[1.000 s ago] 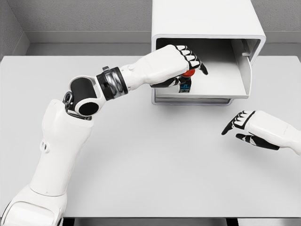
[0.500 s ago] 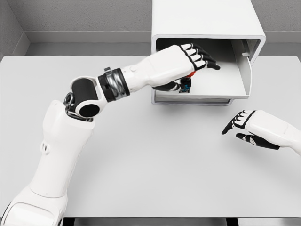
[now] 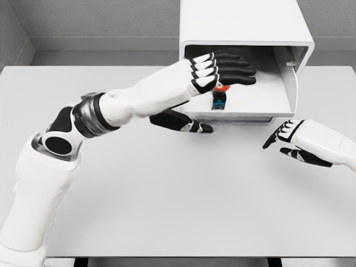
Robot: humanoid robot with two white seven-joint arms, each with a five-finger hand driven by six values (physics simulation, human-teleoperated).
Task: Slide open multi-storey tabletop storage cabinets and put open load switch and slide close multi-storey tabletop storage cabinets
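Left hand [image 3: 219, 71], fingers extended and empty, above the switch [image 3: 219, 99] in the open drawer [image 3: 278, 103]; withdraw clear before pushing shut. Right hand [image 3: 300, 146] relaxed, empty.

A pale grey table [image 3: 183, 189] spreads under my hands and runs well past them on both sides, its near edge close below me with a dark gap beneath. Beyond my reach, behind the table, a speckled grey wall [image 3: 100, 19] closes the room, a lighter ledge [image 3: 105, 43] running along its foot. Another grey wall [image 3: 10, 30] meets it off to my left. Light is soft and even.
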